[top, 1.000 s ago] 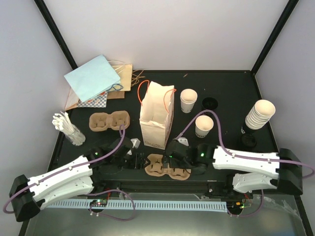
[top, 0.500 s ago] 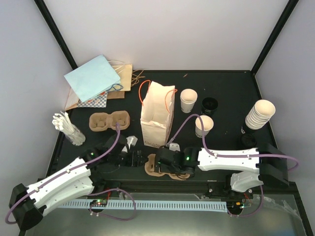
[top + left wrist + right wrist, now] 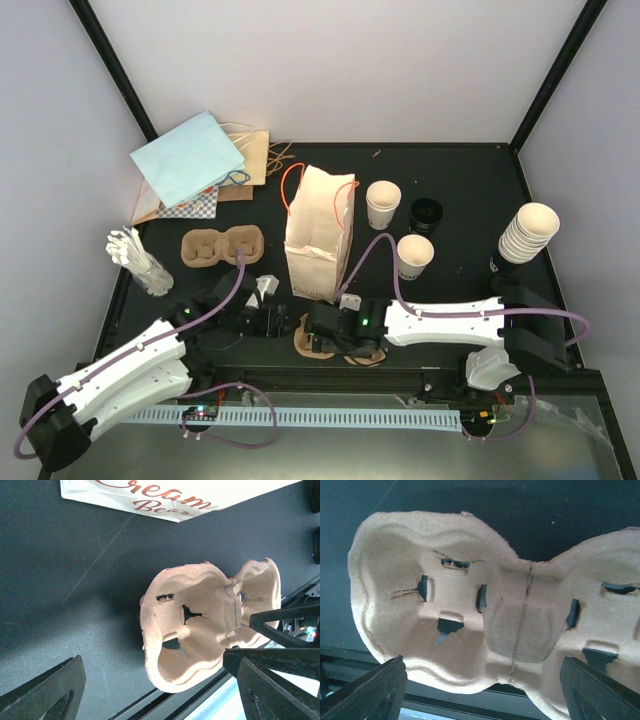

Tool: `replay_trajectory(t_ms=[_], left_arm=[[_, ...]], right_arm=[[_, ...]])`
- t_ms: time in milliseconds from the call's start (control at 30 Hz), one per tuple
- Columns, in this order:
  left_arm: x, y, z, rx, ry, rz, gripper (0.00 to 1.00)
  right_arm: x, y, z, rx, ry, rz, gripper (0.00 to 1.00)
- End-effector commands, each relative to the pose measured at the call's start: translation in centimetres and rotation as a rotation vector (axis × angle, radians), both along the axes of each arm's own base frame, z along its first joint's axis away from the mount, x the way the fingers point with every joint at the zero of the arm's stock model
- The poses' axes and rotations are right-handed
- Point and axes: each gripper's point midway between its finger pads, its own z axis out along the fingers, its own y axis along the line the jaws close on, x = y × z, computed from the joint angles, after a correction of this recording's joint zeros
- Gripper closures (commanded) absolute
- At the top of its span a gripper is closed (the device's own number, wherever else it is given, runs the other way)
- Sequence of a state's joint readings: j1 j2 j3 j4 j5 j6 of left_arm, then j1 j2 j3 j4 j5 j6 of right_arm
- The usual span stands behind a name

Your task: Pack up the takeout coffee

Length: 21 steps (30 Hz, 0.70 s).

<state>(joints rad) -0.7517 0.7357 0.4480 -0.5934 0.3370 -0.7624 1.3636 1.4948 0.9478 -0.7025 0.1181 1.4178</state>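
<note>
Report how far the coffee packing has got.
Done: nothing visibly packed. The far paper cup and near paper cup stand lidless right of the paper bag, with a black lid lying apart.
In hand: nothing. The left hand and right hand are open at the near pulp tray.
Left: lidding, traying, bagging.

I see two small cream-white paper cups standing upright and unlidded on the dark table (image 3: 470,180): the far cup (image 3: 383,205), the near cup (image 3: 415,256), and a round black lid (image 3: 427,211) lying just right of the far cup.
</note>
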Motion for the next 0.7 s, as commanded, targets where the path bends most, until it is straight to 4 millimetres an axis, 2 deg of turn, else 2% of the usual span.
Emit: replay_trajectory(t_ms=[0,667], left_arm=[[0.0,-0.2,0.0,-0.008,-0.002,-0.018,0.14],[-0.3,0.0,-0.6,0.007,0.034,-0.043,0.14]], right_arm=[[0.8,-1.6,0.3,-0.082,-0.040,-0.068,0.14],[2.0,-1.1,-2.1,-0.186,-0.040,-0.054,0.22]])
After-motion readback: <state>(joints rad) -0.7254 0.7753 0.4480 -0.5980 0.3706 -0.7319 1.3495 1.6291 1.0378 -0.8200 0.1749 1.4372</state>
